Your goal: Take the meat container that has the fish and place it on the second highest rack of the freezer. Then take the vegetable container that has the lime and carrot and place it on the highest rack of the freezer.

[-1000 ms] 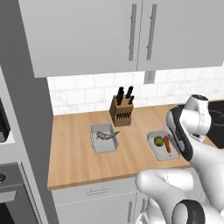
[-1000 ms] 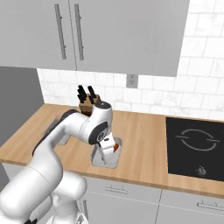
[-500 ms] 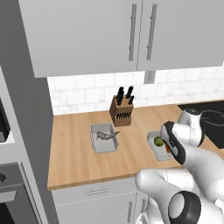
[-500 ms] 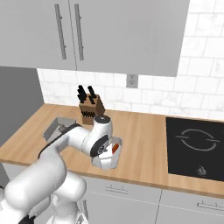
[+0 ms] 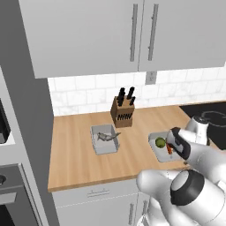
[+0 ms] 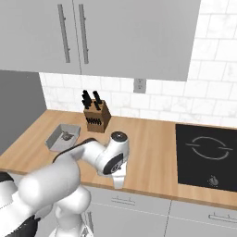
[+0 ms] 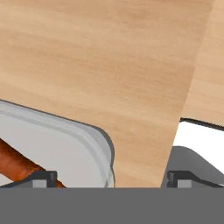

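Observation:
The meat container (image 5: 105,140) is a grey tray on the wooden counter, with the small silvery fish (image 5: 106,136) lying in it; from the right base it sits at the far left (image 6: 61,137). The vegetable container (image 5: 155,151) lies further right and holds the lime (image 5: 160,142) and the carrot (image 5: 170,149). My gripper (image 7: 113,178) is open and low over this tray's rounded corner. The tray's rim (image 7: 89,130) runs between the fingertips (image 7: 43,177), and part of the carrot (image 7: 17,163) shows beside it. Nothing is held. The freezer and its racks are out of view.
A knife block (image 5: 123,112) stands against the tiled wall behind the trays. A black cooktop (image 6: 208,155) lies at the counter's right end. Grey wall cabinets (image 5: 110,35) hang overhead. The counter's front edge (image 6: 152,194) runs just below my hand.
The arm has folded down and forward, bringing the hand low over the near side of the vegetable container. The jaws stayed open. Both trays stayed put.

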